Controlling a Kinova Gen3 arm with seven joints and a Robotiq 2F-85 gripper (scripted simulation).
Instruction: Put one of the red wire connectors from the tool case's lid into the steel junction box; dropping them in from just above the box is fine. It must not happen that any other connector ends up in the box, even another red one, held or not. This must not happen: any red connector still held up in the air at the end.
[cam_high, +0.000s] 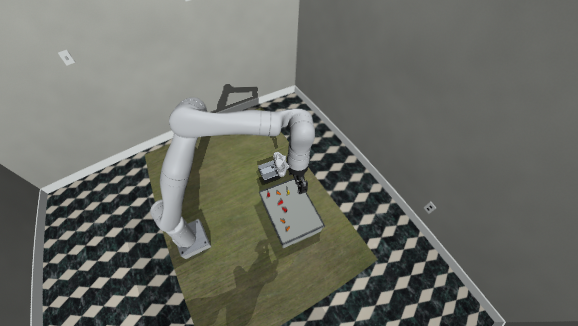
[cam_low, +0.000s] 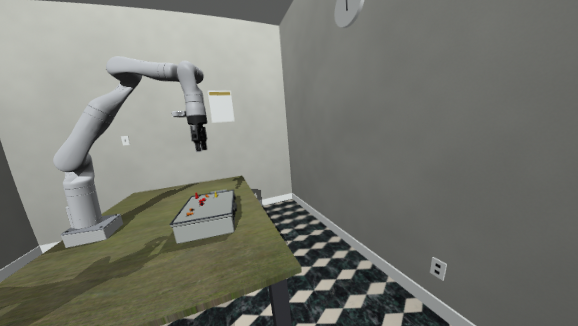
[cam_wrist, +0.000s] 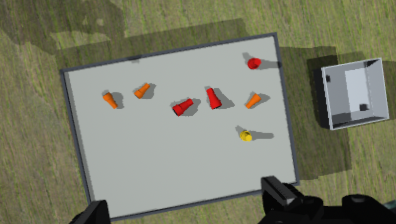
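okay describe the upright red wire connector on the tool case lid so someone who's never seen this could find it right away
On the olive-green table lies a flat grey tool case lid scattered with small cone-shaped connectors, and an open steel junction box sits just beyond one short edge. Look in the lid's corner nearest that box: the red connector there stands on end, seen as a round cap, while the other two red ones lie on their sides mid-lid.

You're looking down on the lid (cam_wrist: 150, 165) with scattered connectors (cam_wrist: 214, 98), box (cam_wrist: 332, 107) beside it, fingers wide.

Open air above lid (cam_wrist: 150, 165) and junction box (cam_wrist: 334, 102).
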